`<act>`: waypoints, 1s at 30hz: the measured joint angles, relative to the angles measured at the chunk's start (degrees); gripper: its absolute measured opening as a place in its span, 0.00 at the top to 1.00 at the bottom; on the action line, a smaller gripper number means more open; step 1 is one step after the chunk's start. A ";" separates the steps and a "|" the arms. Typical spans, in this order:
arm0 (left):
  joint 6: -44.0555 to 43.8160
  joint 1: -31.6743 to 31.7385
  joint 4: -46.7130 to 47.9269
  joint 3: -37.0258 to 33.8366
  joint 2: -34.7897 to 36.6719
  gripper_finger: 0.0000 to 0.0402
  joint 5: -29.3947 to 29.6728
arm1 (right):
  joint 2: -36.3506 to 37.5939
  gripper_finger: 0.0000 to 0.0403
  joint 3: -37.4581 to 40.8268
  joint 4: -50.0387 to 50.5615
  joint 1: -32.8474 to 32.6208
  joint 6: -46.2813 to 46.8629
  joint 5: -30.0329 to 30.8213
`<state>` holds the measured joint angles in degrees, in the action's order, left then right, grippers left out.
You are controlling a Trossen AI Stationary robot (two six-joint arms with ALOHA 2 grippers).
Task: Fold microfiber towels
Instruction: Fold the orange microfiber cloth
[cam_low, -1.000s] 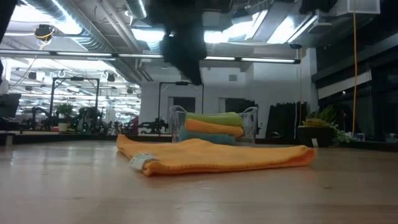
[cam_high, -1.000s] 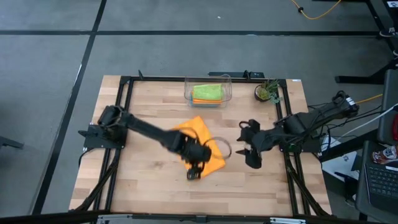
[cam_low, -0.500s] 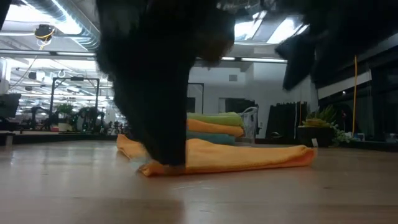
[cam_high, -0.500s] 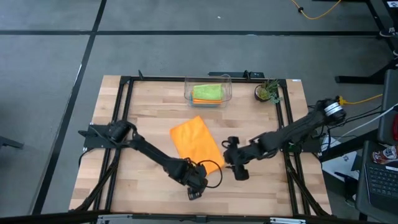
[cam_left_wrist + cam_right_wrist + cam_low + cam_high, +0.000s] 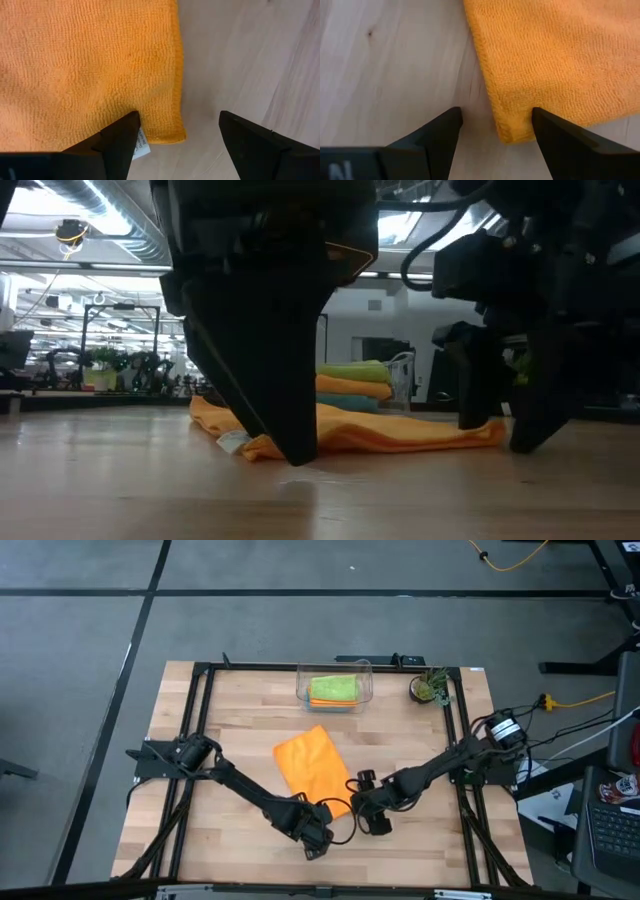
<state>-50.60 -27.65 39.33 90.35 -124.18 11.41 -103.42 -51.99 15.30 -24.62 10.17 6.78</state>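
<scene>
An orange microfiber towel (image 5: 313, 768) lies folded flat on the wooden table. My left gripper (image 5: 178, 115) is open at its near left corner (image 5: 175, 134). One finger (image 5: 122, 135) is over the cloth by a white label (image 5: 142, 148), the other (image 5: 245, 140) over bare wood. My right gripper (image 5: 496, 110) is open at the near right corner (image 5: 507, 134), with one finger (image 5: 555, 132) over the cloth and one (image 5: 440, 132) over wood. More towels, with a green towel (image 5: 333, 689) on top, sit in a clear bin (image 5: 362, 668). My left gripper points steeply down, and in the low view a fingertip (image 5: 297, 460) reaches table level beside the towel's corner; whether either finger touches the cloth I cannot tell. My right gripper also points down with its fingertips (image 5: 468, 423) just above the table; I cannot tell whether it touches.
The clear bin stands at the far edge and holds a stack of green, orange and teal towels (image 5: 350, 385). A small potted plant (image 5: 432, 688) is at the far right. Black frame rails (image 5: 197, 730) run along the table's sides. Bare wood lies left and right of the towel.
My left gripper went from above the towel toward the table's near edge and down to the near left corner, then held still. My right gripper swung left toward the towel and came down at the near right corner, rolling as it went. The towel stayed put.
</scene>
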 joint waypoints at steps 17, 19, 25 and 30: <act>-0.04 -0.73 -1.25 -3.57 -1.34 0.62 5.53 | -1.18 0.68 0.09 -1.04 -0.07 5.94 2.32; 0.06 -1.06 -1.77 -3.63 -1.41 0.67 6.41 | -1.22 0.76 0.09 -1.10 -0.02 7.57 2.71; -0.34 -2.11 -2.95 -3.65 -1.60 0.87 6.85 | -1.22 0.97 0.16 -0.82 0.08 9.53 3.54; -2.42 -3.00 -3.30 -3.65 -1.60 0.98 6.15 | -1.21 0.98 0.16 -0.66 0.06 13.59 3.18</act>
<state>-53.02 -30.65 36.03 86.70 -125.78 17.56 -104.63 -51.83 14.64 -24.56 23.76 9.96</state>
